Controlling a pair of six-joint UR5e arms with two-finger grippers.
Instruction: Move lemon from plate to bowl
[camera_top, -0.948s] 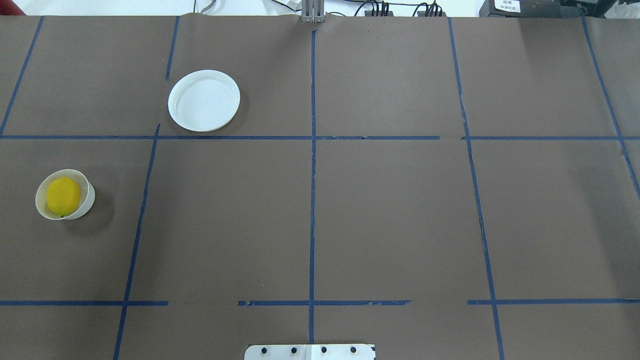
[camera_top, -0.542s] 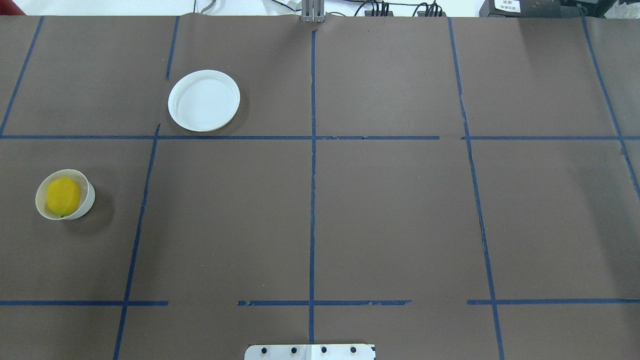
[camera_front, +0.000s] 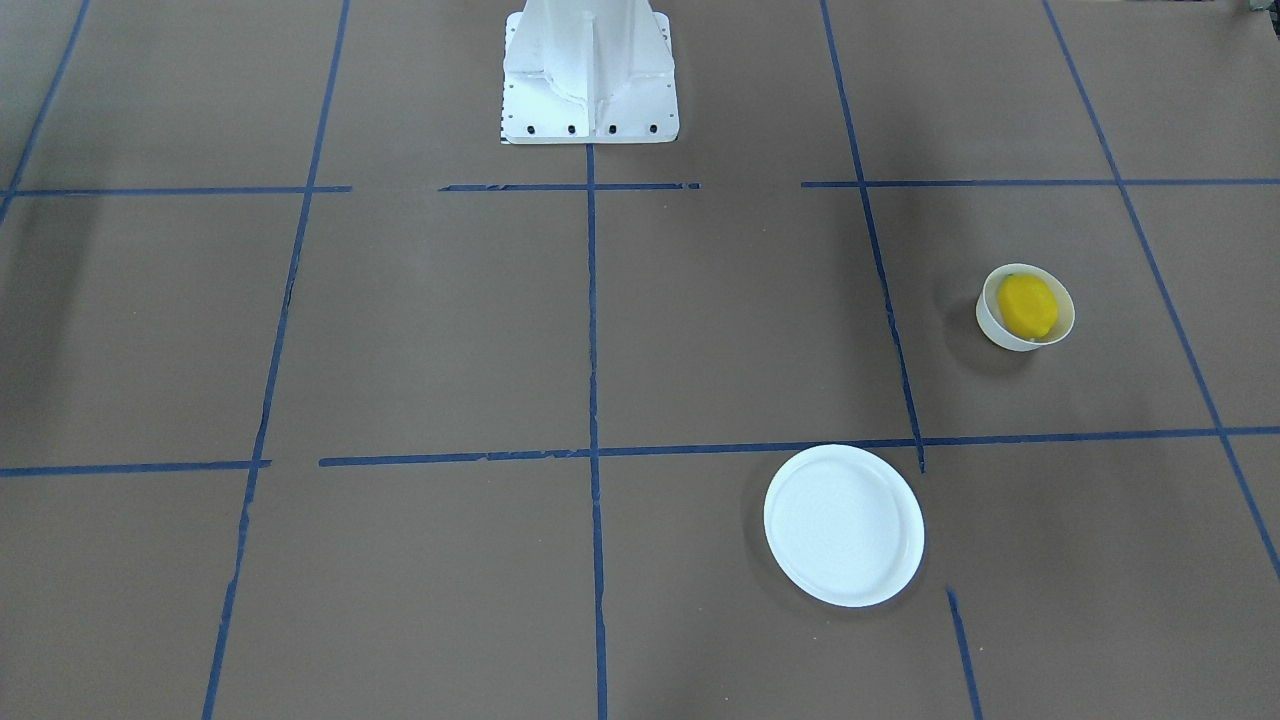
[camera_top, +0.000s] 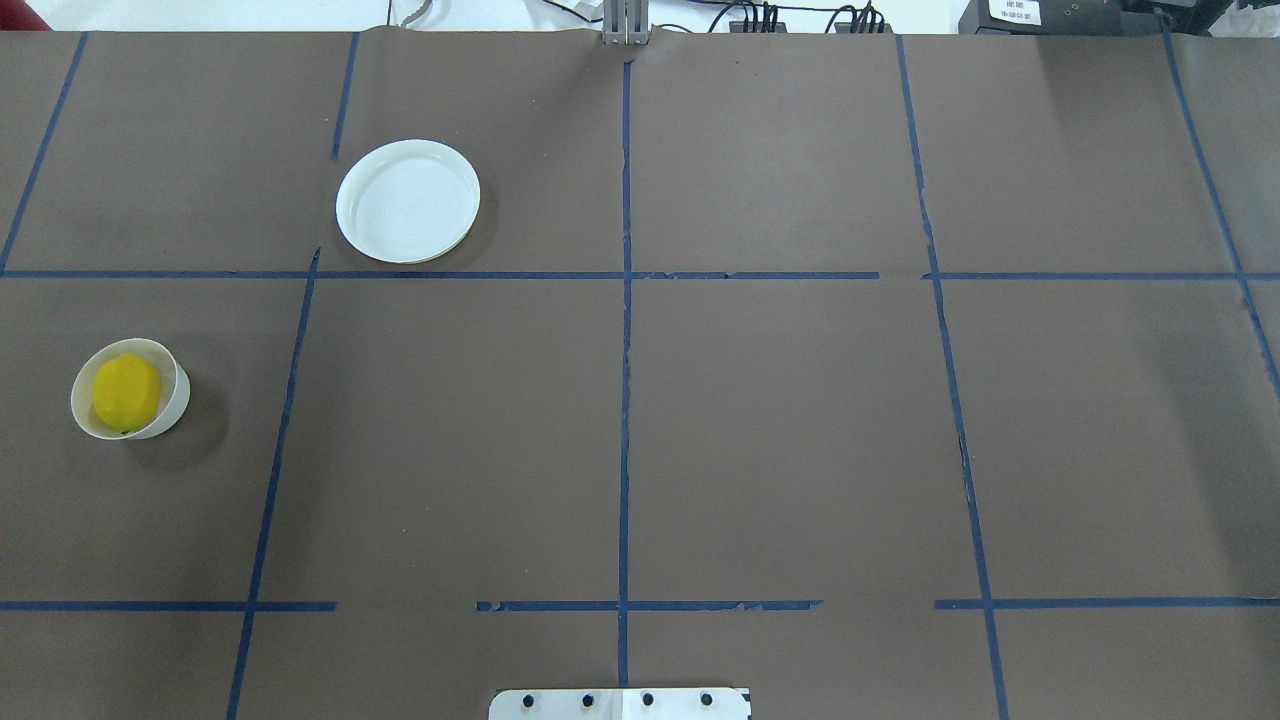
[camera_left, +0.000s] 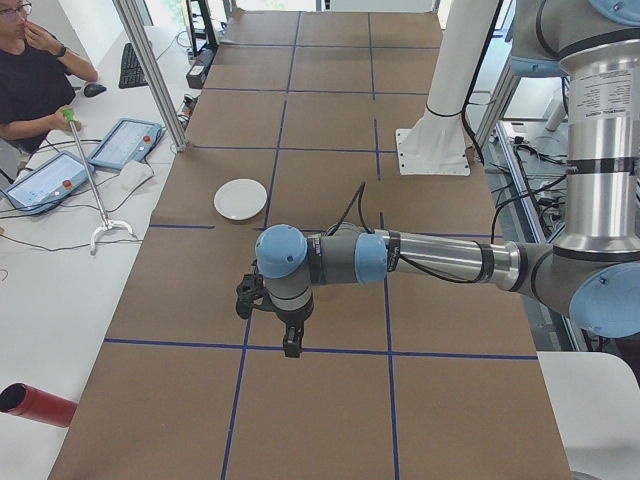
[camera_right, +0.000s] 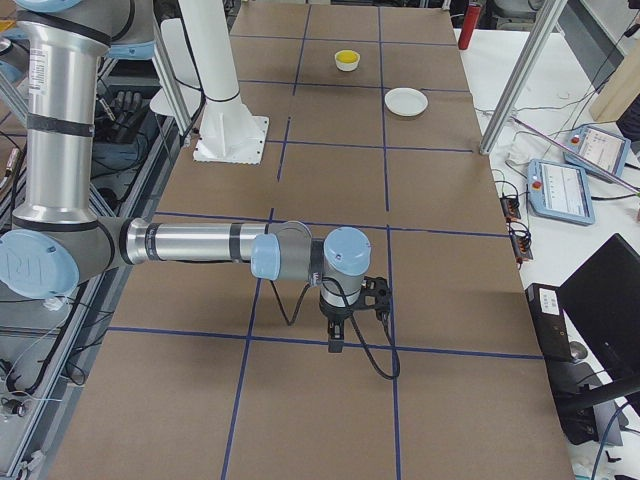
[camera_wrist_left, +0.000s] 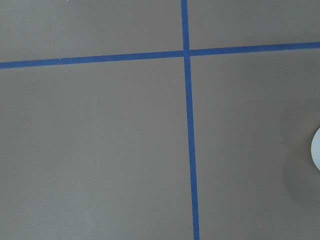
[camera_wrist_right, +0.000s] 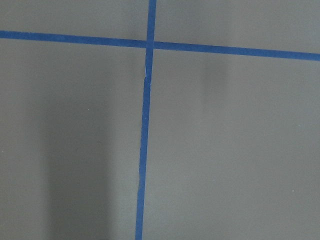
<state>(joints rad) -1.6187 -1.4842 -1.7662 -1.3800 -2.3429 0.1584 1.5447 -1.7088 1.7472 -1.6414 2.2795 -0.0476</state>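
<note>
The yellow lemon (camera_top: 126, 392) lies inside the small white bowl (camera_top: 179, 404) at the table's left side; both also show in the front view, lemon (camera_front: 1027, 305) and bowl (camera_front: 989, 319). The flat white plate (camera_top: 408, 200) stands empty farther back, also in the front view (camera_front: 843, 525). Neither gripper shows in the overhead or front view. The left gripper (camera_left: 291, 347) hangs over the table in the left side view, and the right gripper (camera_right: 335, 343) in the right side view. I cannot tell whether either is open or shut.
The robot's white base (camera_front: 590, 75) stands at the table's middle near edge. Blue tape lines cross the brown table cover. A white rim sliver (camera_wrist_left: 316, 150) shows at the left wrist view's right edge. An operator (camera_left: 35, 70) sits beyond the table's far side.
</note>
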